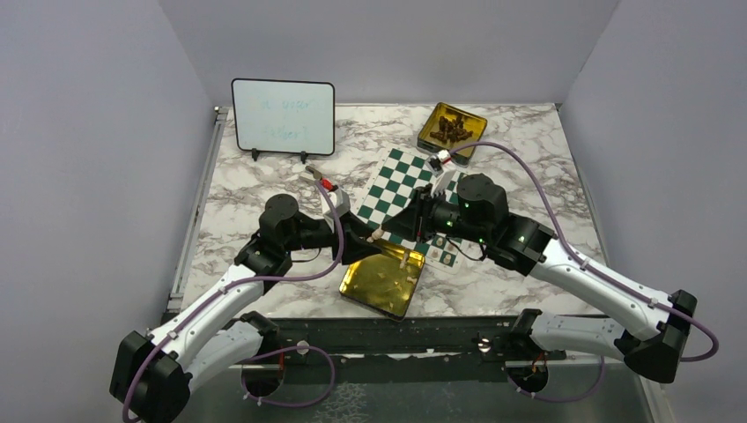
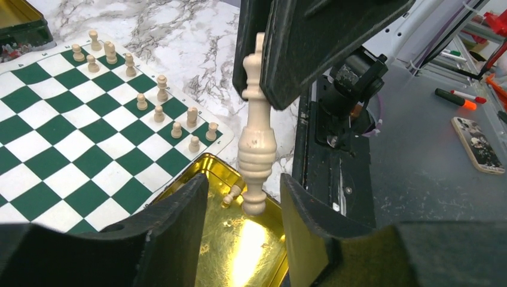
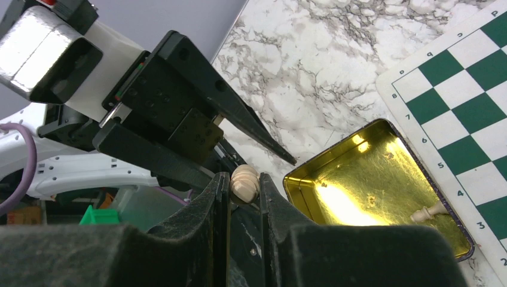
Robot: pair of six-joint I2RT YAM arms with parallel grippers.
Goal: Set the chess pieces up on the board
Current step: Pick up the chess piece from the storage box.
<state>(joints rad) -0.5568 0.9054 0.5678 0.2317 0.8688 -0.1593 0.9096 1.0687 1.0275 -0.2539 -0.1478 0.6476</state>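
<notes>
A tall cream chess piece (image 2: 257, 143) is held nearly level over the near gold tin (image 2: 239, 251). My right gripper (image 3: 244, 179) is shut on its upper part, and its black fingers (image 2: 305, 54) come down from above in the left wrist view. My left gripper (image 2: 244, 179) is open, its fingers either side of the piece's base with a gap on both sides. A small cream pawn (image 2: 231, 195) lies in the tin. The green-and-white board (image 2: 78, 149) lies to the left, with several cream pieces (image 2: 161, 89) standing along its right edge. Both grippers meet at the tin (image 1: 383, 280) in the top view.
A whiteboard (image 1: 283, 117) stands at the back left. A second gold tin (image 1: 451, 129) with dark pieces sits behind the board (image 1: 401, 181). A phone (image 2: 478, 143) and markers (image 2: 454, 97) lie on the grey surface beyond the table's near edge.
</notes>
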